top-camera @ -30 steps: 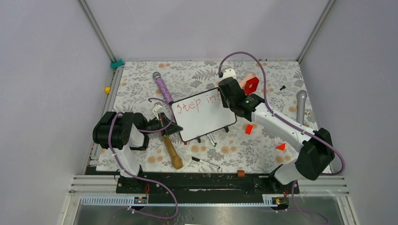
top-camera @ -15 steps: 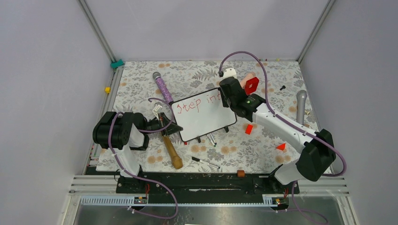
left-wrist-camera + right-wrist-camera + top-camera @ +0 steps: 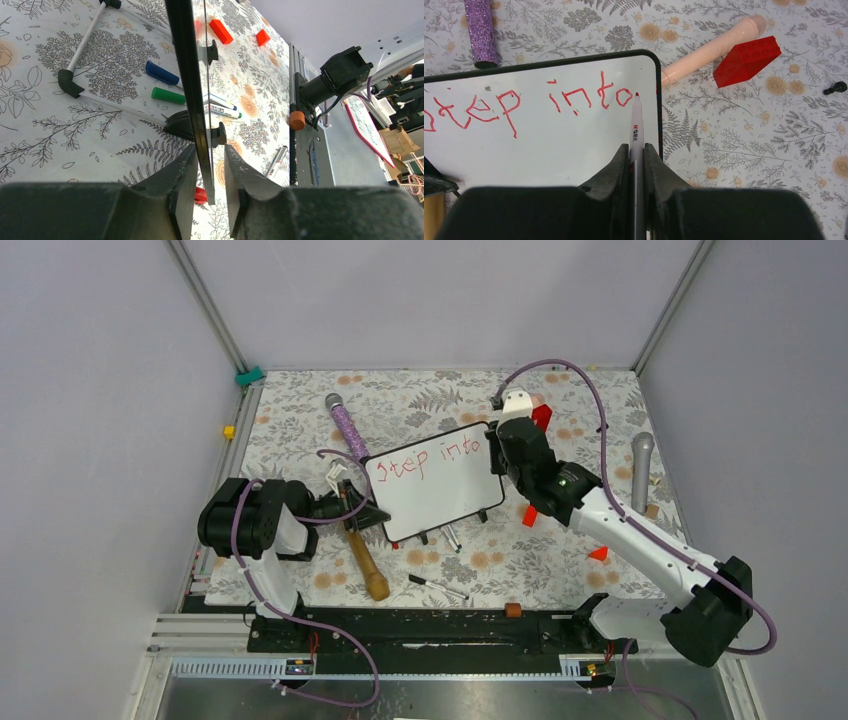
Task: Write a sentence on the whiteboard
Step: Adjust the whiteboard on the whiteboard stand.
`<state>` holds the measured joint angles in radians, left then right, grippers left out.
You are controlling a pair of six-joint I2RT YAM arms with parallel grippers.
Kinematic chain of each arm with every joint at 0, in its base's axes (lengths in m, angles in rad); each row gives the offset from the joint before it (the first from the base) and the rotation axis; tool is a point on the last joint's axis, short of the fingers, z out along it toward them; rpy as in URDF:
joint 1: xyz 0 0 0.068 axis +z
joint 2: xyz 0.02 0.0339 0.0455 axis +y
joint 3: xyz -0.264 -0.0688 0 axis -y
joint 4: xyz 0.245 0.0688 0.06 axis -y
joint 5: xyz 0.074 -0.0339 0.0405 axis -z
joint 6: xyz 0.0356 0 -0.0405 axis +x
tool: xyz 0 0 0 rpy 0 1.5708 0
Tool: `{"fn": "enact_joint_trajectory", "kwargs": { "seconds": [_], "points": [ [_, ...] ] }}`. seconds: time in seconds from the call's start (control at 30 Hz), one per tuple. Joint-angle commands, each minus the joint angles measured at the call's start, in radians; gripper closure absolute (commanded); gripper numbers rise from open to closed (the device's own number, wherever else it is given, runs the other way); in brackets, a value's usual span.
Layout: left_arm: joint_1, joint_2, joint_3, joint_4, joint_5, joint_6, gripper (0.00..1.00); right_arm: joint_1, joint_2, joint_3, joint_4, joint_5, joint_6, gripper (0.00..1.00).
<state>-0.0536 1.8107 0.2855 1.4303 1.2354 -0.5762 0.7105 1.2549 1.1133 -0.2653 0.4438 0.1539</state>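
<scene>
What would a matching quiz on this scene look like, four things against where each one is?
Things: 1 marker; 2 whiteboard; 3 red brick; 4 purple glitter microphone.
Places: A edge straddled by the left claw; B beside the peach stick; C gripped in the right claw; D off the board's far left corner.
Pairs: 1-C, 2-A, 3-B, 4-D.

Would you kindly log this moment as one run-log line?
left gripper: open astride whiteboard edge | right gripper: shut on marker | sentence: reads "step into" | tip beside final "o"

Marker (image 3: 636,131) in right gripper (image 3: 636,150), tip beside red lettering (image 3: 530,102) on whiteboard (image 3: 549,150)
</scene>
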Motion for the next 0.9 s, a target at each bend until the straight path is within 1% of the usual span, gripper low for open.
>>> {"fn": "enact_joint_trajectory", "kwargs": {
  "seconds": [0.0, 0.03, 0.13, 0.17, 0.2, 0.23, 0.33, 0.47, 0.53, 0.73, 0.87],
  "points": [
    [0.002, -0.021, -0.011, 0.044, 0.021, 0.023, 0.68, -0.008, -0.065, -0.052, 0.072, 0.005, 0.025, 1.00],
    [0.007, -0.032, -0.016, 0.045, 0.012, 0.014, 0.61, -0.007, -0.076, -0.059, 0.078, 0.002, 0.028, 1.00],
    [0.023, -0.066, -0.036, 0.044, -0.008, -0.009, 0.25, -0.007, -0.103, -0.073, 0.083, -0.003, 0.027, 1.00],
    [0.026, -0.077, -0.039, 0.044, -0.007, -0.015, 0.14, -0.007, -0.112, -0.078, 0.086, -0.004, 0.028, 1.00],
    [0.028, -0.087, -0.044, 0.044, -0.006, -0.017, 0.06, -0.007, -0.120, -0.084, 0.086, -0.003, 0.027, 1.00],
    [0.029, -0.097, -0.050, 0.044, -0.011, -0.015, 0.02, -0.007, -0.126, -0.091, 0.088, -0.004, 0.027, 1.00],
    [0.038, -0.126, -0.071, 0.044, -0.038, -0.010, 0.01, -0.008, -0.146, -0.110, 0.090, -0.005, 0.028, 1.00],
    [0.052, -0.163, -0.093, 0.045, -0.060, -0.044, 0.01, -0.007, -0.173, -0.124, 0.090, -0.007, 0.027, 1.00],
    [0.091, -0.201, -0.113, 0.046, -0.079, -0.058, 0.01, -0.008, -0.189, -0.130, 0.090, -0.007, 0.024, 1.00],
    [0.149, -0.404, -0.246, 0.045, -0.217, -0.040, 0.01, -0.007, -0.211, -0.142, 0.090, -0.027, 0.018, 1.00],
    [0.179, -0.504, -0.284, 0.044, -0.289, -0.089, 0.02, -0.007, -0.230, -0.137, 0.081, -0.034, 0.011, 1.00]
  ]
}}
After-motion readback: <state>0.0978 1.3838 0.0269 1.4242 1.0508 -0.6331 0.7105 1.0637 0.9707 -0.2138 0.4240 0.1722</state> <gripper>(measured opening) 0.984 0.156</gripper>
